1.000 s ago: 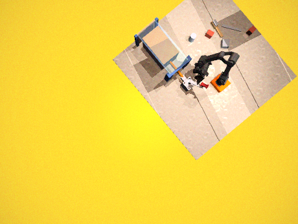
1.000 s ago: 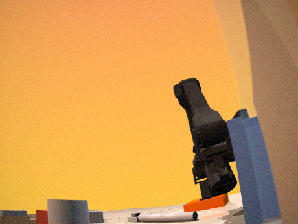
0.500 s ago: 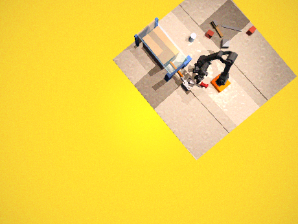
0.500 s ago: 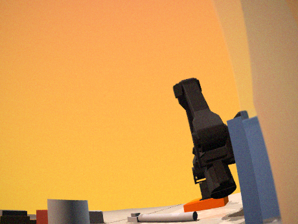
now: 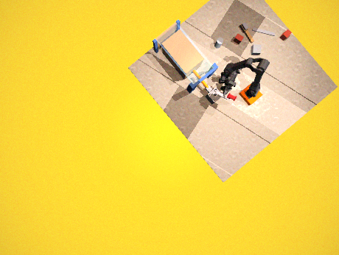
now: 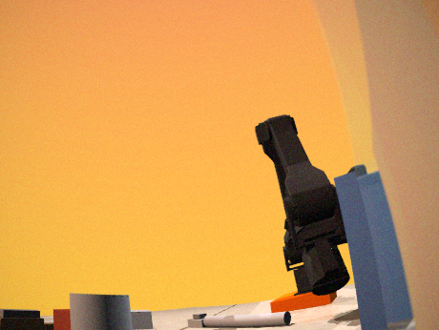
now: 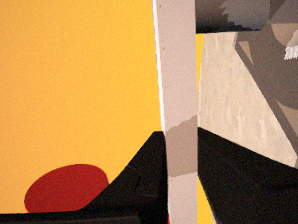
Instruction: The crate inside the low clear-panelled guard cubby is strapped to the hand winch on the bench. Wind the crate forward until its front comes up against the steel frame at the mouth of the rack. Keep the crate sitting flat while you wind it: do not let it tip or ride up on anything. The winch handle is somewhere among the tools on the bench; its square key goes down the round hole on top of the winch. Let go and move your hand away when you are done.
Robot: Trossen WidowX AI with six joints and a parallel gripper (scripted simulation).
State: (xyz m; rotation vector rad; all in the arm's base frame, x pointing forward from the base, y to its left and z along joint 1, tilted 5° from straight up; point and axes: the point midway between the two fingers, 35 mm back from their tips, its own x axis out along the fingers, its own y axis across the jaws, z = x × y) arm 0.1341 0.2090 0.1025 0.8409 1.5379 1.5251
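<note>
The tan crate point(image 5: 182, 49) lies inside the clear-panelled cubby, with a gap between its front and the blue steel frame point(image 5: 203, 78) at the mouth. It looks flat. A yellow strap point(image 5: 200, 78) runs from it under the frame to the winch point(image 5: 210, 98), which is partly covered by the pale handle. My gripper point(image 5: 225, 94) point(image 7: 181, 134) is shut on the handle's pale bar point(image 7: 180, 90), beside the winch. The handle's red knob point(image 5: 231, 96) point(image 7: 67, 187) is near the fingers. Whether the key is seated in the round hole is hidden.
A grey cylinder point(image 5: 218, 43) point(image 6: 100, 312), a red block point(image 5: 239, 38), a grey block point(image 5: 256, 49), a wooden-handled tool point(image 5: 249, 36), a thin rod point(image 5: 264, 32) and another red block point(image 5: 285, 35) lie on the bench. Blue posts point(image 5: 178, 25) point(image 6: 377, 248) stand at the cubby's corners.
</note>
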